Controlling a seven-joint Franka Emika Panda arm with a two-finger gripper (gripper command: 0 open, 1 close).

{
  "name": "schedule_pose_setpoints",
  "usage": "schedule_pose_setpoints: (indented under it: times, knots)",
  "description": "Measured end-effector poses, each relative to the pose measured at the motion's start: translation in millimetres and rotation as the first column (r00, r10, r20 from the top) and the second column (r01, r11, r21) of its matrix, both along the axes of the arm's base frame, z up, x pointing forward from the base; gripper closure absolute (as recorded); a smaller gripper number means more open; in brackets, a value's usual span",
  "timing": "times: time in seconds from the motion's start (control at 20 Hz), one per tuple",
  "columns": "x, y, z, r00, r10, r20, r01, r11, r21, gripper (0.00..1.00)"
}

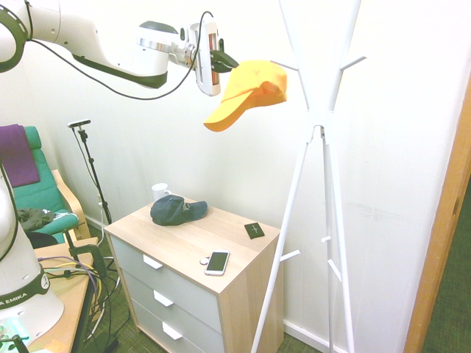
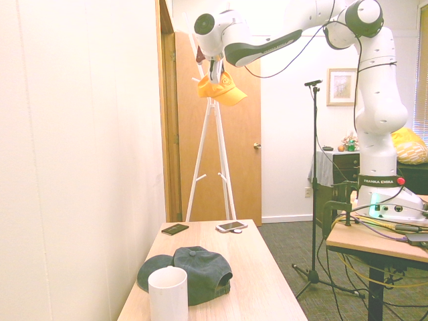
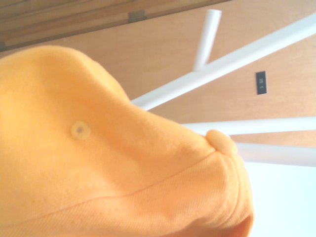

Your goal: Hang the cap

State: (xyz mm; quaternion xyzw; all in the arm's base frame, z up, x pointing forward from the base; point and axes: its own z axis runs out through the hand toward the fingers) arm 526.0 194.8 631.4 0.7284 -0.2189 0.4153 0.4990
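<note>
The end effector (image 1: 227, 62) is reaching out nearly level, high in the room, and is clamping the orange-yellow cap (image 1: 249, 91) by the front part of its crown, its dark fingers pinched together on the fabric. The cap is hanging in the air well above the wooden tabletop (image 1: 184, 246), with its curved brim drooping down and away from the wall in the first exterior view. In the second exterior view the cap (image 2: 223, 86) is showing a small round emblem on its front and is sitting just in front of the upper part of the white coat stand (image 2: 209, 144). In the first exterior view the cap is sitting just beside the coat stand (image 1: 318, 118), near its upper pegs; whether the fabric is touching a peg cannot be told. The wrist view is filled mostly by the cap's crown (image 3: 108, 163), with an eyelet and the top button showing, and white rods of the stand (image 3: 232, 61) are crossing behind it. On the tabletop a dark navy cap (image 1: 177, 209) is lying near the wall beside a white mug (image 1: 160, 191), while a white phone (image 1: 217, 262) is resting near the front edge and a small black card (image 1: 255, 230) is lying closer to the stand.
</note>
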Motion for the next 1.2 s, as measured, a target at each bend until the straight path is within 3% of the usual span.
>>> schedule_pose_setpoints:
  times: [0.35, 0.5, 0.85, 1.05, 1.2]
  knots:
    - [-14.3, 7.7, 32.2, 0.997, -0.054, 0.058, 0.057, 0.998, -0.041, 1.0]
    - [-16.3, 4.8, 45.5, 0.99, -0.077, 0.119, 0.084, 0.995, -0.055, 1.0]
    - [-8.5, -15.6, 58.4, 0.953, -0.128, 0.273, 0.125, 0.992, 0.029, 1.0]
    - [1.5, -28.1, 54.1, 0.936, -0.138, 0.323, 0.112, 0.989, 0.096, 1.0]
    - [9.5, -48.4, 48.9, 0.93, -0.179, 0.322, 0.135, 0.979, 0.156, 1.0]
